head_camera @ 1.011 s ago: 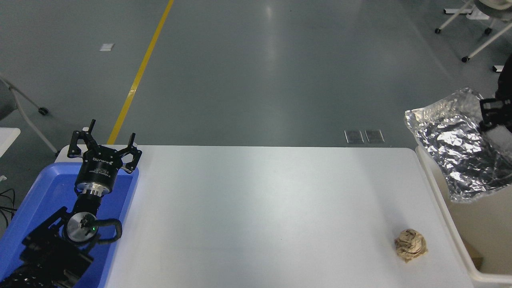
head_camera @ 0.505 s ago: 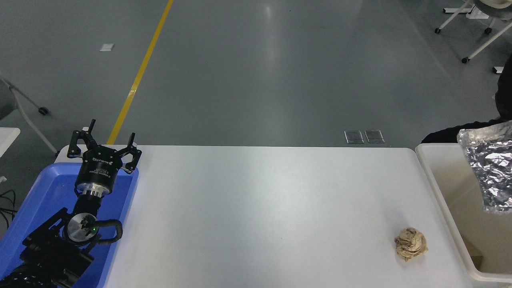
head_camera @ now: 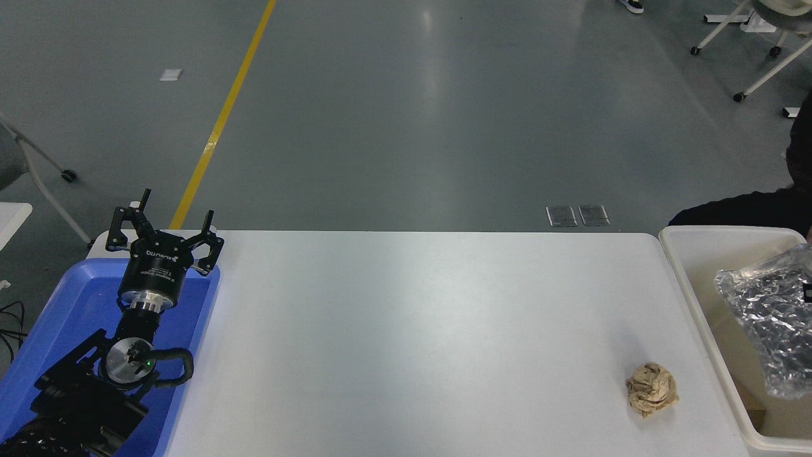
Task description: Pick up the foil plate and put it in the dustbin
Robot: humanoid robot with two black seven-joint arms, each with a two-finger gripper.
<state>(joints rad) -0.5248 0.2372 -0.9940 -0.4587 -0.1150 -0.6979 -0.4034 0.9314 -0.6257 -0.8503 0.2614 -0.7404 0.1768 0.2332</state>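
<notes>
The white table (head_camera: 412, 330) has the dustbin (head_camera: 688, 279) beside its right end, well right of the left gripper (head_camera: 163, 223), whose fingers (head_camera: 206, 223) are spread, grasping nothing, over the blue tray (head_camera: 76, 298). The foil plate (head_camera: 771, 317) hangs at the right gripper over the dustbin; a paper ball (head_camera: 651, 388) sits just beside it. The right gripper can barely be seen.

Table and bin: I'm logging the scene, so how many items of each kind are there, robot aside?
Foil plate: 1
Paper ball: 1
Dustbin: 1
Blue tray: 1
Total: 4
</notes>
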